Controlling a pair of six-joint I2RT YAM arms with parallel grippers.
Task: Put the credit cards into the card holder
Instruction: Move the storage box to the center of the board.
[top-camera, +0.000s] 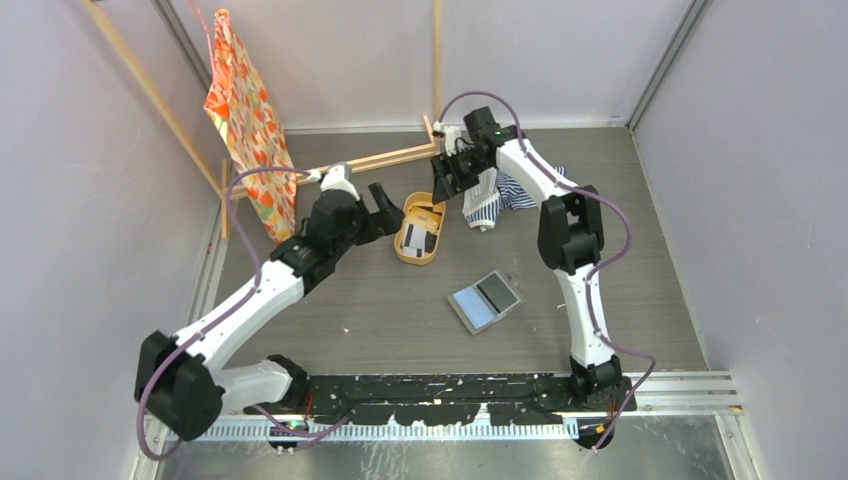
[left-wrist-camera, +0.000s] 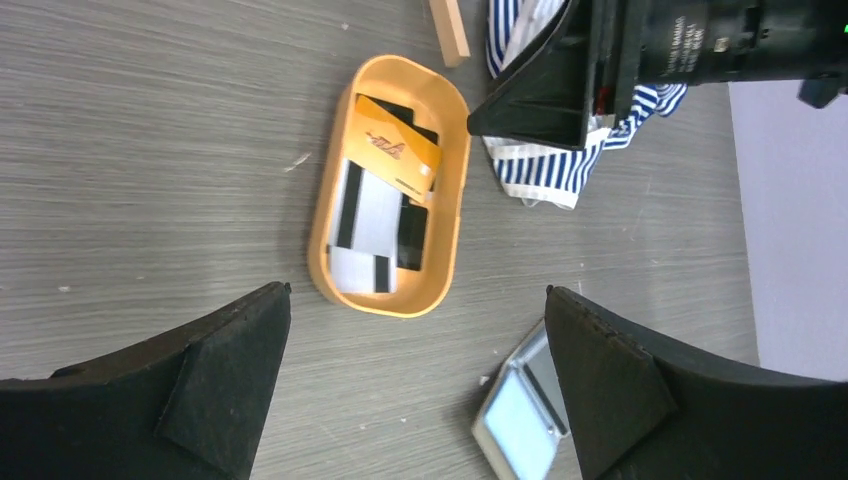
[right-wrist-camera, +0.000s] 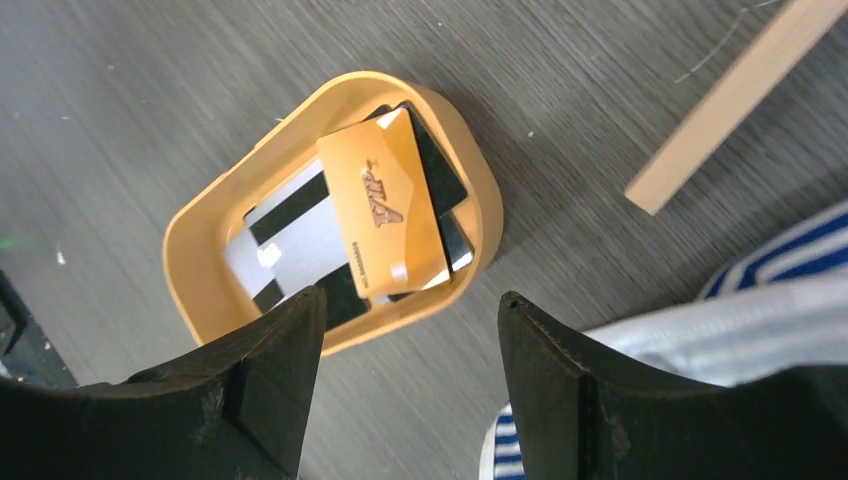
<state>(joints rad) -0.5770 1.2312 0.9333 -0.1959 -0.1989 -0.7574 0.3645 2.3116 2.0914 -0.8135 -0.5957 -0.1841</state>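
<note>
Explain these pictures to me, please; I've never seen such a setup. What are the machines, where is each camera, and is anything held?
Two white robot arms are bolted at the table's near edge; the overhead picture looks down on both. The other two pictures come from cameras on their wrists, so the black wedges at the bottom are each arm's own fingers. The left gripper and right gripper both hang open near an orange tray, holding nothing. In the tray lie the credit cards, an orange one on top of white and black ones. The card holder lies open on the table, apart from the tray. A striped cloth and wooden sticks lie nearby.
</note>
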